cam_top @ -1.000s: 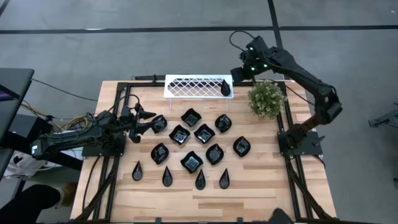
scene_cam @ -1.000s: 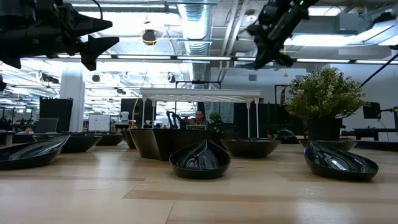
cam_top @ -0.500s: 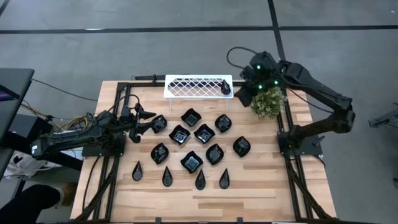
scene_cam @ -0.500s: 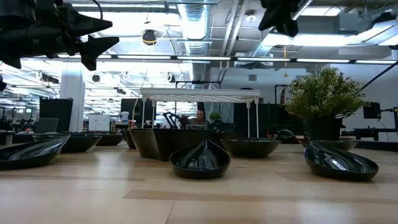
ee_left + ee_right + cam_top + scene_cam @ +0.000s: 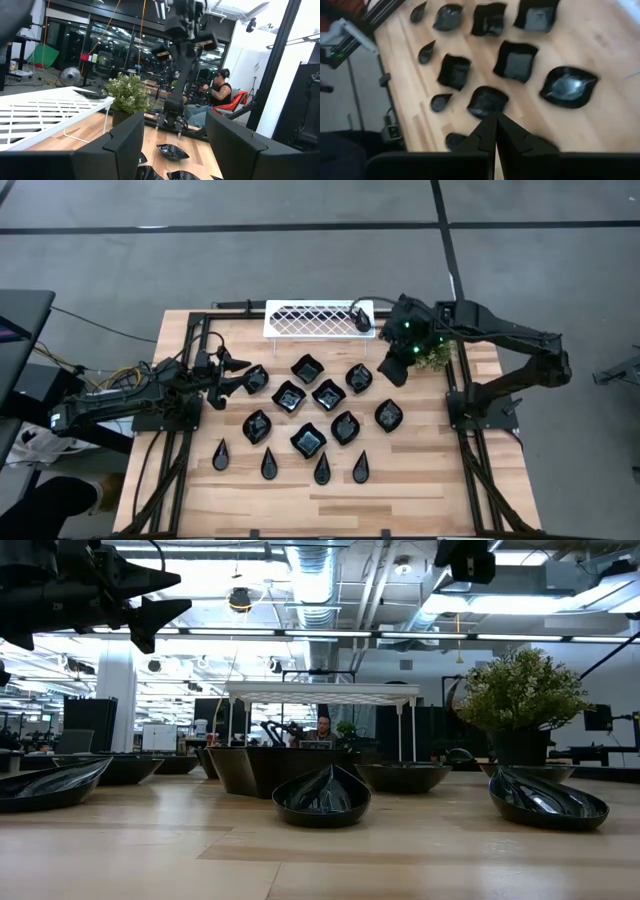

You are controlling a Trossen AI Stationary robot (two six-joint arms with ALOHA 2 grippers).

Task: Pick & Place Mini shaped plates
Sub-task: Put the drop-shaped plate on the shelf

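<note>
Several mini shaped plates, glossy black, lie on the wooden table (image 5: 430, 480): wavy squares and leaf shapes in the middle (image 5: 328, 394), slim teardrops in the near row (image 5: 322, 470). One teardrop plate (image 5: 362, 320) rests on the right end of the white lattice tray (image 5: 318, 318). My right gripper (image 5: 392, 368) (image 5: 496, 125) hangs shut and empty above the table, slanting down, just right of a leaf plate (image 5: 359, 377). My left gripper (image 5: 232, 375) (image 5: 175, 145) waits open and level at the left, beside a plate (image 5: 255, 379).
A small potted plant (image 5: 437, 352) stands at the far right, partly under my right arm. The tray stands on thin legs at the far edge. Black frame rails run along both sides of the table (image 5: 470, 460). People sit in the room beyond.
My right gripper has swung from beside the tray's right end toward the table's near edge, passing over the plant, and now hangs above the right-hand plates. It has rolled and tipped further down, staying shut. The teardrop plate stays on the tray.
</note>
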